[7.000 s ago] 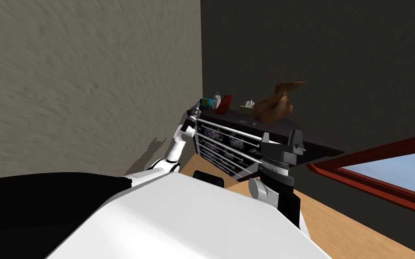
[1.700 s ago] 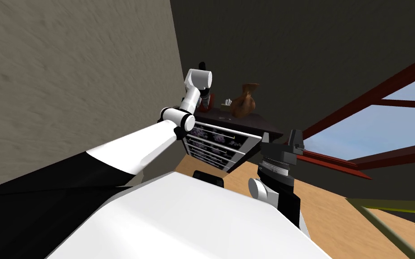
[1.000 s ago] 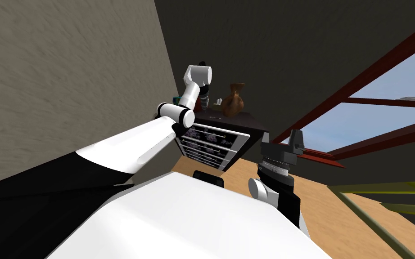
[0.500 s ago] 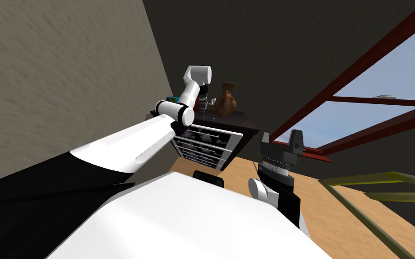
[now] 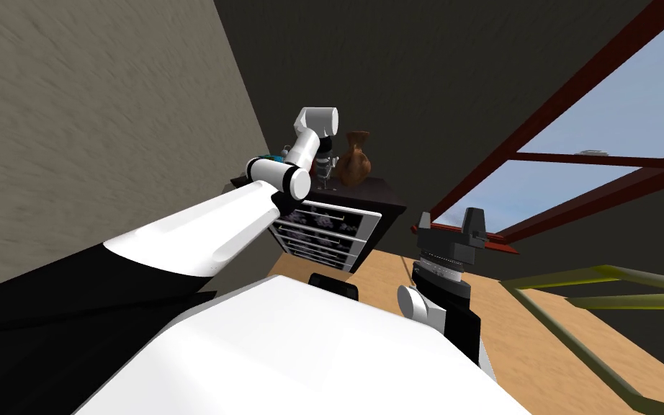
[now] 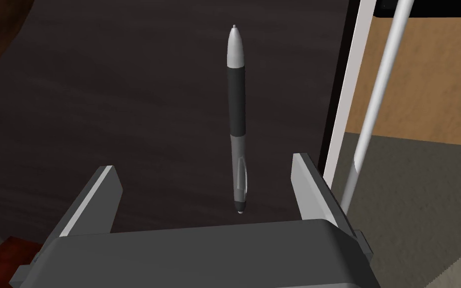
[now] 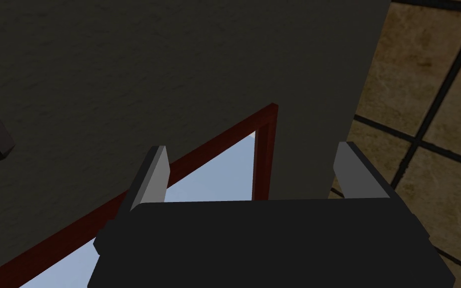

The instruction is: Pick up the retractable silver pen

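1. Grey blade fingers of the left gripper (image 6: 202, 167) stand spread wide and hold nothing. They point down at a dark surface and neither touches anything
2. Between them lies the pen (image 6: 237, 115), silver at both ends with a dark grip in the middle. Its clip end sits in the gap, close to the gripper's body, and its tip reaches out well past the fingertips
3. The pen's long axis runs straight away from the gripper, square to the line between the two fingers, so closing them would press its sides. It is off centre in the gap, nearer the finger on the side of the cabinet's front
4. It rests flat on the dark wood-grained cabinet top (image 6: 99, 100) and runs roughly parallel to the white front edge (image 6: 347, 100). A pale rail (image 6: 380, 95) runs in front of that edge, over the tan floor (image 6: 424, 75)
5. My reading is that the hand is lined up over the clip end and not yet low enough to grip. The next move would be a short descent, perhaps with a small shift toward the front edge, and then a squeeze. A thin round barrel may roll if one finger arrives first
6. In the head view a brown vase (image 5: 354, 160) stands on the same top, just beyond the left wrist
7. The right gripper (image 7: 254, 160) waits by the chest, well apart from the cabinet, spread and empty, so the left arm is plainly the nearer one
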Motion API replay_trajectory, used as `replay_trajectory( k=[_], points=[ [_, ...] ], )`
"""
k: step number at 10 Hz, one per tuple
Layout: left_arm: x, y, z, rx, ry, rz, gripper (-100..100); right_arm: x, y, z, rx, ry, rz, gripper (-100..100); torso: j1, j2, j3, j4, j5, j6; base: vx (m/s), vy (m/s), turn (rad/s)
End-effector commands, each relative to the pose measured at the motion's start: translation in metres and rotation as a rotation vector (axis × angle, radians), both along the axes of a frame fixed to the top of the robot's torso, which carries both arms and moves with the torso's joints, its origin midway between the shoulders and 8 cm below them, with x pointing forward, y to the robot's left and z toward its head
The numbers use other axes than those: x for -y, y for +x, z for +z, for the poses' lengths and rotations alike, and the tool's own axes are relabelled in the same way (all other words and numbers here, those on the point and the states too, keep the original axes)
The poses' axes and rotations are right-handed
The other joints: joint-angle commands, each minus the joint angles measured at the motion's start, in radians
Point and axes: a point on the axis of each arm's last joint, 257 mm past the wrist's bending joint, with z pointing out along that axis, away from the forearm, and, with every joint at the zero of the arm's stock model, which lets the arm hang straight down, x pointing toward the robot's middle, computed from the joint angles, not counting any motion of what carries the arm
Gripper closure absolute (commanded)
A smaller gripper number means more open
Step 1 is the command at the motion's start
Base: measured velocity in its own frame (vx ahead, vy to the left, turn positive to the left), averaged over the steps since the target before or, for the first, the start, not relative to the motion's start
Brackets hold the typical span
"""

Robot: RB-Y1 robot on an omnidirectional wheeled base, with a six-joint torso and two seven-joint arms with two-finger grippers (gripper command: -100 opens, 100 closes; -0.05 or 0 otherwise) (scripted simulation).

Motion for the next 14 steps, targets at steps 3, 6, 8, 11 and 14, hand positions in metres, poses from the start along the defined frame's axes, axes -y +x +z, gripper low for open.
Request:
replay_trajectory(
  k=[3, 6, 8, 11, 14],
  points=[
    [0.001, -0.011, -0.007, -0.049, 0.004, 0.001, -100, 0.000, 0.000, 0.000, 0.000, 0.000, 0.000, 0, 0.001, 0.000, 0.000, 0.000, 0.000, 0.000, 0.010, -0.021, -0.011],
    [-0.001, -0.005, -0.029, -0.058, 0.004, 0.003, -100, 0.000, 0.000, 0.000, 0.000, 0.000, 0.000, 0, 0.003, 0.001, 0.000, 0.000, 0.001, 0.000, 0.006, -0.001, -0.005],
    [0.000, -0.007, -0.026, -0.058, 0.004, 0.002, 100, 0.000, 0.000, 0.000, 0.000, 0.000, 0.000, 0, 0.003, 0.000, 0.000, 0.000, 0.001, 0.000, -0.004, -0.001, 0.005],
    [0.001, -0.014, -0.039, -0.102, 0.006, -0.002, 100, 0.000, 0.000, 0.000, 0.000, 0.000, 0.000, 0, 0.003, -0.012, -0.003, 0.006, -0.002, 0.002, -0.021, -0.003, 0.006],
    [-0.002, -0.003, -0.034, -0.059, 0.004, 0.003, 100, 0.000, 0.000, 0.000, 0.000, 0.000, 0.000, 0, 0.003, -0.016, -0.006, 0.004, -0.002, 0.002, 0.009, 0.000, -0.007]
  ],
)
